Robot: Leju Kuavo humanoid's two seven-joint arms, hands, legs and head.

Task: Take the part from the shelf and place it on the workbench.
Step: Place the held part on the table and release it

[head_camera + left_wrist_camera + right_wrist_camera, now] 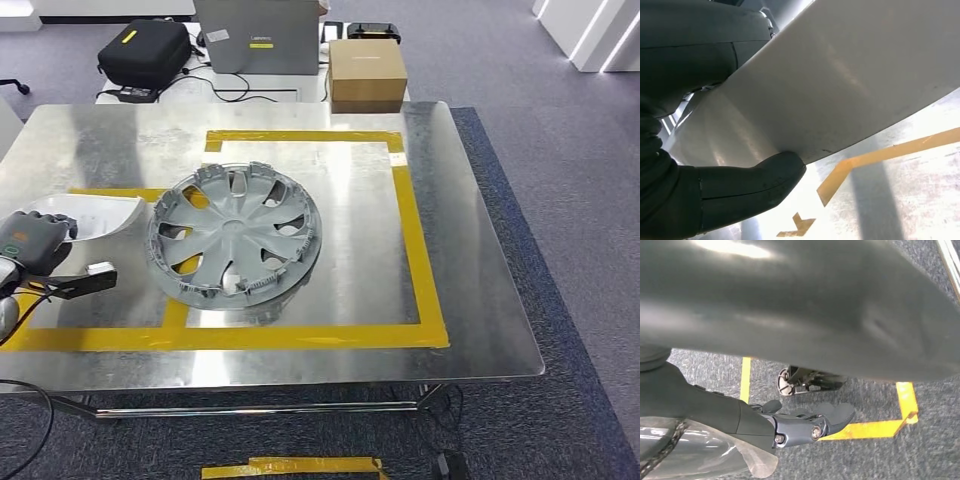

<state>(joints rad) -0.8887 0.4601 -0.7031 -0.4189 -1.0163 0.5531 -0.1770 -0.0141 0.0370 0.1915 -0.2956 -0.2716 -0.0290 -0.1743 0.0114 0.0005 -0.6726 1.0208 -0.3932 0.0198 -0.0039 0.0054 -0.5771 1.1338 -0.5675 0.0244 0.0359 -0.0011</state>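
Apparently at placing step: left hand (30, 245) grasped the white part (94, 217) just over the workbench (483, 300), hubcap (234, 235) beside it; right hand (806, 425) hung slack, fingers apart; next: lower, release.

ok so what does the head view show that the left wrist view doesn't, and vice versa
Head view adds the grey wheel cover lying on the workbench and the cardboard box beyond. Left wrist view adds the fingers closed around the edge of the white part. Both share that part, the left hand and yellow tape.
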